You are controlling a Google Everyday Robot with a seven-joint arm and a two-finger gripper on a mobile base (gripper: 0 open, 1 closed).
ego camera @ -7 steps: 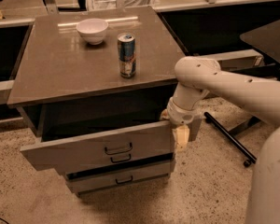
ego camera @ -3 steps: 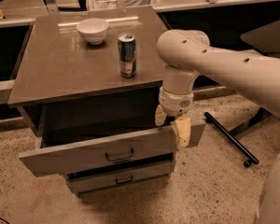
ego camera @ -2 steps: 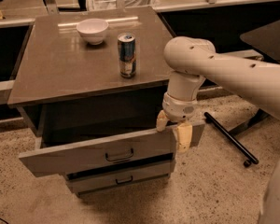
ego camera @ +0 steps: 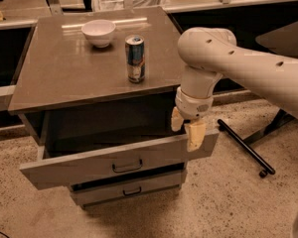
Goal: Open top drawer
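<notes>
Grey top drawer: it stood pulled well out from under the cabinet top, and I could see its dark inside.
Drawers counted: two, each with one black pull handle at the centre.
Beneath it: one lower drawer, only slightly out.
My gripper: one, at the right end of the top drawer's front. It was partly open, one finger inside the drawer and the other on the outer face, with the front panel between them.
On the cabinet: one white bowl towards the back and one can nearer the front, standing apart.
Floor: one black bar lay to the right.
</notes>
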